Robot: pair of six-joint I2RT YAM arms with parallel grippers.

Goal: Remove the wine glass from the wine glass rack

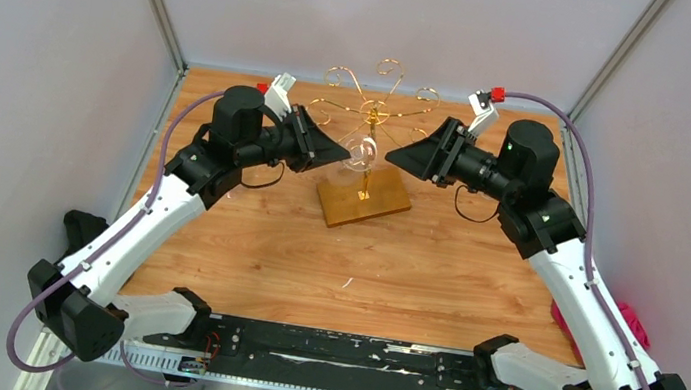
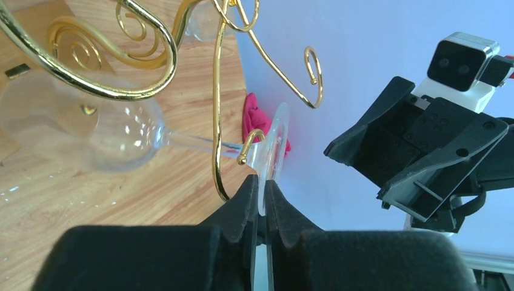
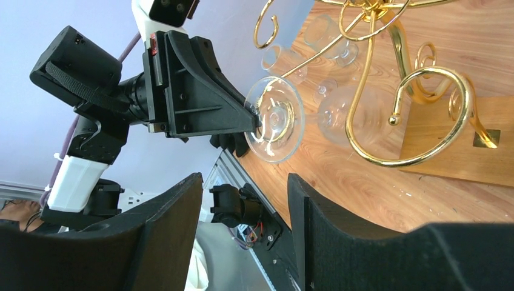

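Observation:
The gold wire wine glass rack (image 1: 374,108) stands on its wooden base (image 1: 363,199) at the table's far middle. A clear wine glass (image 1: 361,153) hangs upside down among the rack's arms. In the left wrist view its bowl (image 2: 121,142) is on the left and its foot (image 2: 276,136) sits at a gold hook tip. My left gripper (image 2: 262,193) is shut on the rim of the foot. The right wrist view shows the foot (image 3: 276,124) held by the left fingers (image 3: 242,121). My right gripper (image 3: 245,194) is open and empty, a short way right of the rack (image 3: 424,121).
A red cloth (image 1: 628,328) lies at the table's right edge and also shows in the left wrist view (image 2: 253,118). Curled gold arms (image 2: 151,79) surround the glass. More clear glass shapes (image 3: 327,36) show behind the rack. Grey walls enclose the table.

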